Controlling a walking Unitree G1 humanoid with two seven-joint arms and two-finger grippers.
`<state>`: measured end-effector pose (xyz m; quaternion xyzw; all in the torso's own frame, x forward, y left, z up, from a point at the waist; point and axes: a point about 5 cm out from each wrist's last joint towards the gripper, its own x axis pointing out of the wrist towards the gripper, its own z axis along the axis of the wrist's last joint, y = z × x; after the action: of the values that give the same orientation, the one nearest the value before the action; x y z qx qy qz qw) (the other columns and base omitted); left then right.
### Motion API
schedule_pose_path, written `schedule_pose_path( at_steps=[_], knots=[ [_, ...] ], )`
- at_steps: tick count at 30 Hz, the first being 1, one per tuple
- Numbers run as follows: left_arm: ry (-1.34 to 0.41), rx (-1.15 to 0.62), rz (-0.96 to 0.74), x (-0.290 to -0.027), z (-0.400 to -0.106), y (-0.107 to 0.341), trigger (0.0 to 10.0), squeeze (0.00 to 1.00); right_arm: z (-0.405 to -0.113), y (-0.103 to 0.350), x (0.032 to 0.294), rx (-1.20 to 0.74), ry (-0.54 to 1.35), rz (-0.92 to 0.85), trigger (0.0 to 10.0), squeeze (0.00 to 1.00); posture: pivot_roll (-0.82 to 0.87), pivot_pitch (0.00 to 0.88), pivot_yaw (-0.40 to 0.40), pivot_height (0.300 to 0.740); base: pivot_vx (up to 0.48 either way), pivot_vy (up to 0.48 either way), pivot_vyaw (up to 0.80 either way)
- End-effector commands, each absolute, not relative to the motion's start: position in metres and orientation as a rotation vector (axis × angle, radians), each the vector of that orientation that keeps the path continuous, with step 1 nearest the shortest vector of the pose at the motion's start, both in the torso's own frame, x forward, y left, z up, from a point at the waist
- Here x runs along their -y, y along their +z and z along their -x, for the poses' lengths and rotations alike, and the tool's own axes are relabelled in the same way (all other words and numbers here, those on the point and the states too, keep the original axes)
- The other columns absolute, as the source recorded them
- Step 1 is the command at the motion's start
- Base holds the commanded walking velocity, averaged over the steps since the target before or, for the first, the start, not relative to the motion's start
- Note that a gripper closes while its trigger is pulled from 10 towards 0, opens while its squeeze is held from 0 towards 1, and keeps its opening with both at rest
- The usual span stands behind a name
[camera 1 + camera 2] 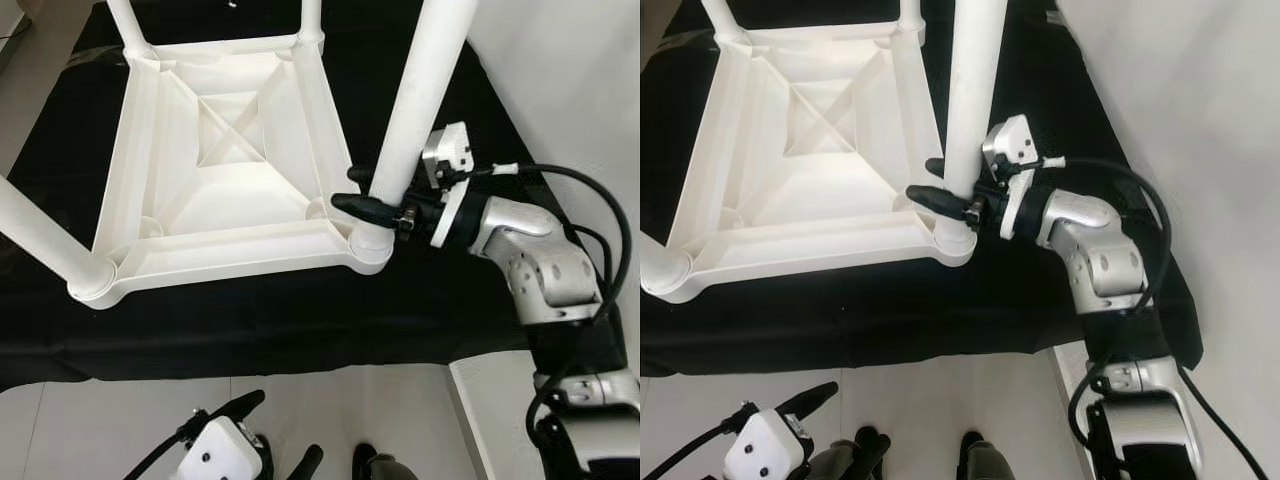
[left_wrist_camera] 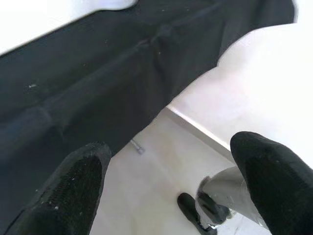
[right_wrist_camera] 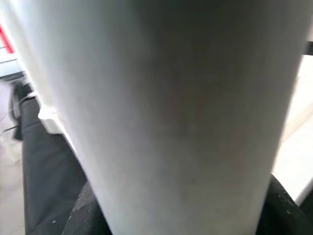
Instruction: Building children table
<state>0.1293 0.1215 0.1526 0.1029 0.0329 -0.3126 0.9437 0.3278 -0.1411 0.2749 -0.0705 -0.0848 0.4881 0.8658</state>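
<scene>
A black cloth (image 1: 250,310) covers the worktop ahead, with pale floor tiles (image 1: 330,410) at its near edge. On the cloth lies the white plastic children's table (image 1: 225,165), inverted, its ribbed underside facing up and four round legs standing in the corner sockets. The two far legs and the near left leg (image 1: 40,240) are cut off by the picture edge. The near right leg (image 1: 415,100) rises from its corner socket (image 1: 372,245) and also runs out of view at the top. The right gripper (image 1: 372,195) reaches in from the robot's right side, just above that socket, with its black fingers (image 1: 365,207) closed around the near right leg, one on either side of the tube; the far finger is largely hidden behind the leg. In the right wrist view the leg (image 3: 171,117) lies blurred directly between the finger pads (image 3: 85,215), touching them. The left gripper (image 1: 270,430) hangs high over the floor tiles, well apart from the table, its fingers (image 2: 68,191) spread wide and holding nothing; the cloth edge (image 2: 98,98) lies beyond them
</scene>
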Motion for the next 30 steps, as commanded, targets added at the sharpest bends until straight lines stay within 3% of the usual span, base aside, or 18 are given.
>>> schedule_pose_path(
  at_steps=[1, 6, 7, 8, 10, 12, 19, 20, 21, 24, 25, 30],
  knots=[
    [-0.642, -0.08, -0.198, -0.12, -0.128, 0.148, 10.0, 0.0, -0.323, 0.249, 0.138, 0.058, 1.011, 0.097, 0.0, 0.0, 0.04, 0.259, -0.044, 0.74, 0.0, 0.0, 0.0],
    [-0.644, -0.075, -0.197, -0.12, -0.13, 0.147, 10.0, 0.0, -0.308, 0.229, 0.13, 0.021, 0.928, 0.053, 0.0, 0.0, 0.03, 0.25, -0.041, 0.74, 0.0, 0.0, 0.0],
    [-0.644, -0.071, -0.199, -0.121, -0.132, 0.147, 10.0, 0.0, -0.301, 0.21, 0.124, -0.007, 0.679, 0.066, 0.0, 0.0, 0.02, 0.243, -0.04, 0.74, 0.0, 0.0, 0.0],
    [-0.644, -0.071, -0.199, -0.121, -0.132, 0.147, 10.0, 0.0, -0.301, 0.21, 0.124, -0.007, 0.679, 0.066, 0.0, 0.0, 0.02, 0.243, -0.04, 0.74, 0.0, 0.0, 0.0],
    [-0.643, -0.063, -0.204, -0.121, -0.135, 0.146, 10.0, 0.0, -0.286, 0.185, 0.131, -0.077, 0.211, 0.085, 0.0, 0.0, 0.02, 0.236, -0.041, 0.74, 0.0, 0.0, 0.0],
    [-0.639, -0.057, -0.206, -0.121, -0.137, 0.146, 10.0, 0.0, -0.279, 0.176, 0.125, -0.102, 0.132, 0.075, 0.0, 0.0, 0.03, 0.229, -0.046, 0.74, 0.0, 0.0, 0.0],
    [-0.614, -0.033, -0.218, -0.12, -0.142, 0.145, 10.0, 0.0, -0.28, 0.168, 0.094, -0.142, 0.235, 0.004, 0.0, 0.0, 0.04, 0.217, -0.066, 0.74, 0.0, 0.0, 0.0],
    [-0.606, -0.027, -0.222, -0.121, -0.143, 0.145, 10.0, 0.0, -0.284, 0.169, 0.093, -0.15, 0.241, -0.016, 2.1, 0.0, 0.03, 0.216, -0.066, 0.74, 0.0, 0.0, 0.0],
    [-0.597, -0.02, -0.225, -0.121, -0.145, 0.145, 10.0, 0.0, -0.289, 0.174, 0.09, -0.137, 0.297, -0.02, 10.0, 0.0, 0.03, 0.213, -0.069, 0.74, 0.0, 0.0, 0.0],
    [-0.59, -0.011, -0.227, -0.121, -0.147, 0.146, 10.0, 0.0, -0.293, 0.182, 0.088, -0.122, 0.392, -0.098, 10.0, 0.0, 0.03, 0.211, -0.068, 0.74, 0.0, 0.0, 0.0],
    [-0.591, -0.007, -0.227, -0.121, -0.148, 0.146, 10.0, 0.0, -0.295, 0.186, 0.089, -0.102, 0.434, -0.094, 10.0, 1.0, 0.03, 0.211, -0.072, 0.74, 0.0, 0.0, 0.0],
    [-0.603, 0.003, -0.225, -0.12, -0.151, 0.145, 10.0, 0.0, -0.3, 0.201, 0.09, -0.043, 0.563, -0.097, 10.0, 1.0, 0.03, 0.204, -0.073, 0.74, 0.0, 0.0, 0.0]
  ],
)
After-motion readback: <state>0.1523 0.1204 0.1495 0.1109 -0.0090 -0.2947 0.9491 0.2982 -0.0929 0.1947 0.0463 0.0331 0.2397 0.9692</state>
